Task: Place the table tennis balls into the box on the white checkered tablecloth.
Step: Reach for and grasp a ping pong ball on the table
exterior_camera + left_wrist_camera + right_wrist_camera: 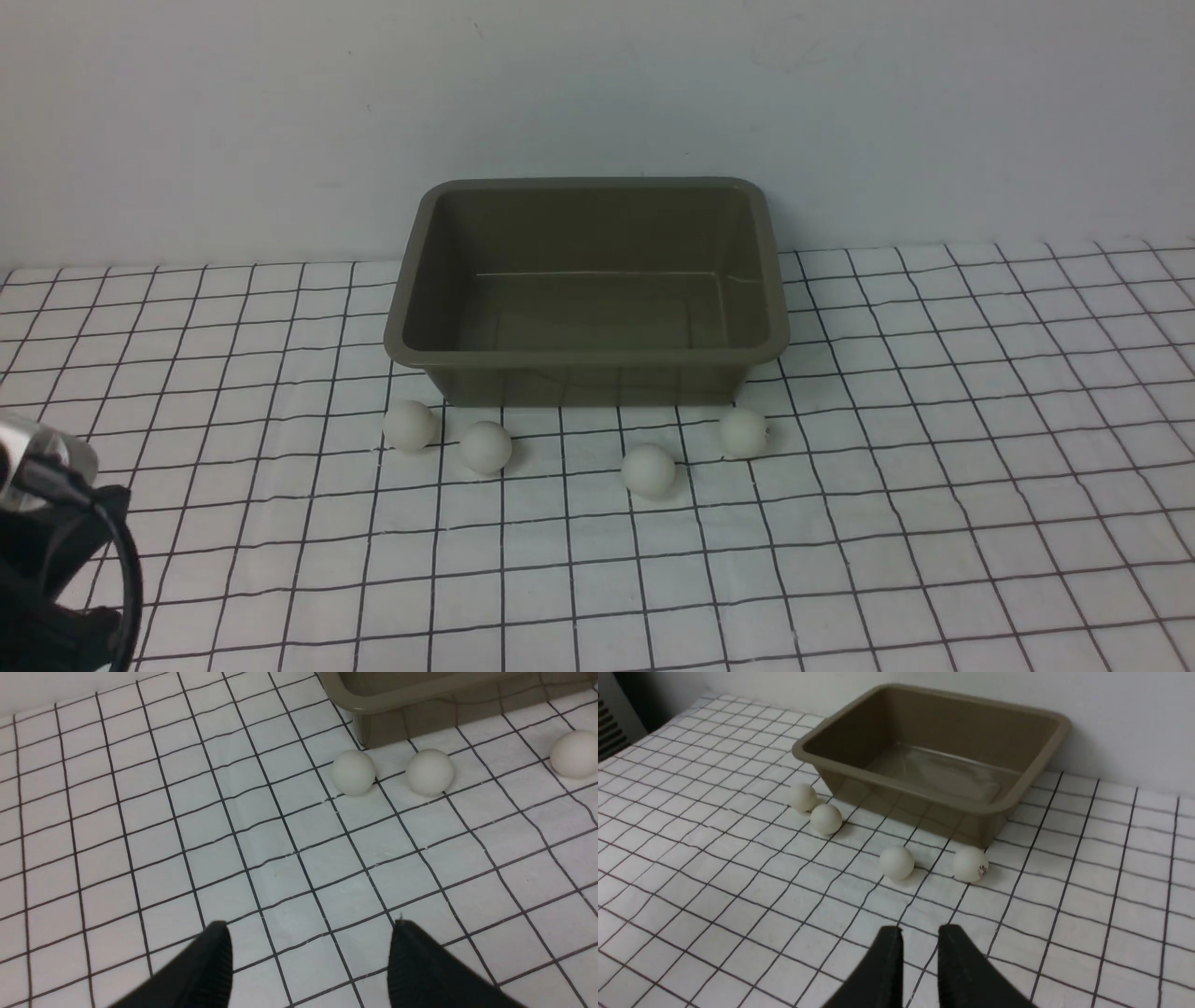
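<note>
All four table tennis balls (pixel 897 862) lie on the white checkered tablecloth (pixel 934 485), in a loose row just in front of the box (pixel 586 356). None is inside yet, and the box looks bare. L to R in the front view we have the leftmost ball (pixel 410 426), then the second ball (pixel 486 446) close beside it w/o touching. After a gap comes the third ball (pixel 648 469), farthest forward, then the rightmost ball (pixel 743 432) near the box's front right corner. They're spheres, so no long axis; we reckon approach angle matters little and side matters most.

The left pair falls to the left side. In the left wrist view both lie ahead of the left gripper (pixel 310 933), well apart from it and off toward the box corner, not on its centre line. Its jaws stand wide apart w/ only cloth between them. The left arm (pixel 56 560) shows only at the front view's lower left edge, low and pulled back.

The right pair lies ahead of the right gripper (pixel 920 933), w/ the third ball approx. straight on. Its jaws are parted by a narrow slit and grip nothing. The arm behind it is out of the front view, so its pose we can't tell.

Our judgement: the left gripper is readier, but the next move is prob. a reach fwd by the right arm.
</note>
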